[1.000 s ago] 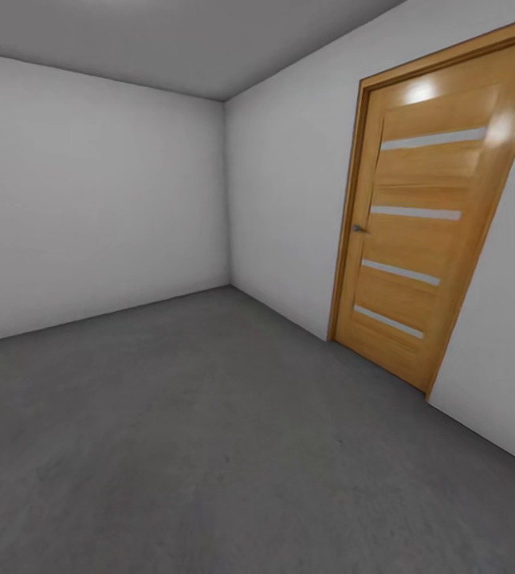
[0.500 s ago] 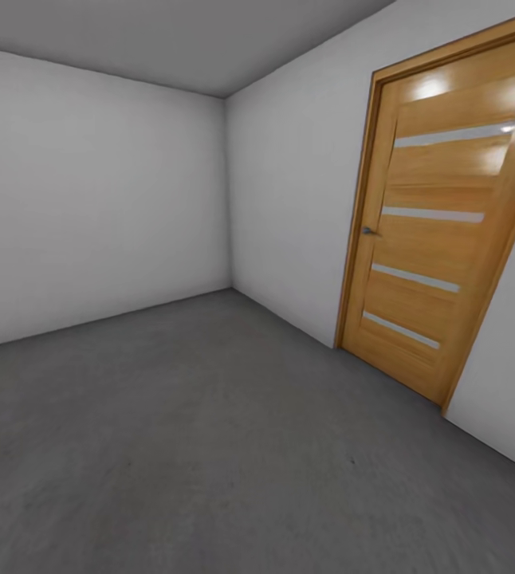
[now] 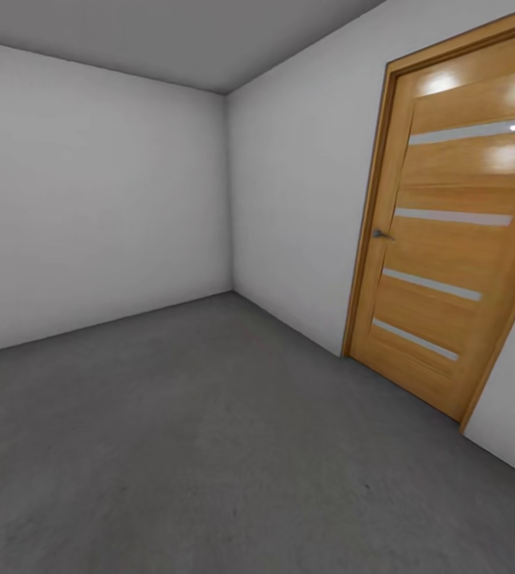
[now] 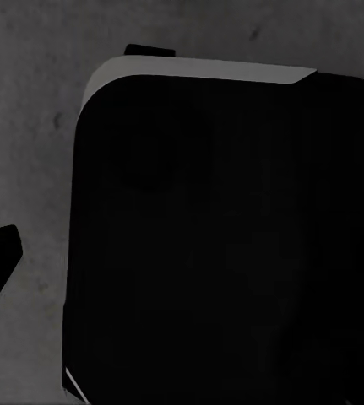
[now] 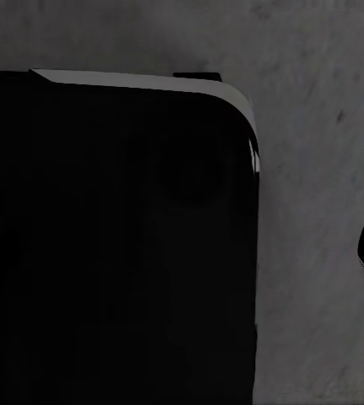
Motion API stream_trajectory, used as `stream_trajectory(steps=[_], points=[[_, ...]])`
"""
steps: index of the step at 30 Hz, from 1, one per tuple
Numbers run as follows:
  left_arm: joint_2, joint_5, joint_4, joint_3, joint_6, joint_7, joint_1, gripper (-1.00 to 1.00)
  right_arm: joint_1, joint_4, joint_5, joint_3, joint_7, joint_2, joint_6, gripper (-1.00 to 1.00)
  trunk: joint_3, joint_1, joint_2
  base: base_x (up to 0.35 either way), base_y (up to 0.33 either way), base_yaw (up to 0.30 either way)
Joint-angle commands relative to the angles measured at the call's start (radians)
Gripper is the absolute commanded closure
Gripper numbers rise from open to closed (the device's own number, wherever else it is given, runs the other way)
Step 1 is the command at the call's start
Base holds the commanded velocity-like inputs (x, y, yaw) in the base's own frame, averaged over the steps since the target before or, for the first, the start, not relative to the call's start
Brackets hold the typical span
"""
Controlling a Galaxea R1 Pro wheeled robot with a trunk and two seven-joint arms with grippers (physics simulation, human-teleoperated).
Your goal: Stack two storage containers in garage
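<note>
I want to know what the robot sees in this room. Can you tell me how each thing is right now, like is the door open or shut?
Wooden door: shut in its frame, shiny with light spots near the top.
Door handle: level, not pressed down.
Floor: dark grey, rough concrete look.
Walls: plain and pale.

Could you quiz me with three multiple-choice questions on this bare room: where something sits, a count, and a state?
1. The tan wooden door is set in which wall?
A left wall
B right wall
C far wall

2. How many pale horizontal strips cross the door?
A two
B four
C six

3. The door is
A shut
B wide open
C off its hinges

Answers: 1 B, it stands in the white wall at the head view's right. 2 B, four strips show. 3 A, it sits flush in its frame above the dark grey concrete floor.
</note>
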Motion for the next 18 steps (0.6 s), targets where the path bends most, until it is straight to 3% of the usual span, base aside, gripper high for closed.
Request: stream_trajectory(steps=[1, 8, 18], points=[[0.000, 0.008, 0.000, 0.001, -0.002, 0.001, 0.000, -1.00, 0.000, 0.001, -0.003, -0.004, -0.003, 0.001, -0.001, -1.00, -0.001, 0.001, 0.000, 0.325, 0.077, 0.000], [0.000, 0.008, 0.000, 0.001, -0.002, 0.001, 0.000, -1.00, 0.000, 0.002, -0.009, -0.010, -0.002, 0.000, -0.005, -1.00, -0.001, 0.001, 0.000, 0.325, 0.076, 0.000], [0.000, 0.008, 0.000, 0.001, -0.002, 0.001, 0.000, -1.00, 0.000, 0.000, 0.040, 0.020, -0.003, 0.003, -0.007, -1.00, -0.001, 0.001, 0.000, 0.326, 0.076, 0.000]])
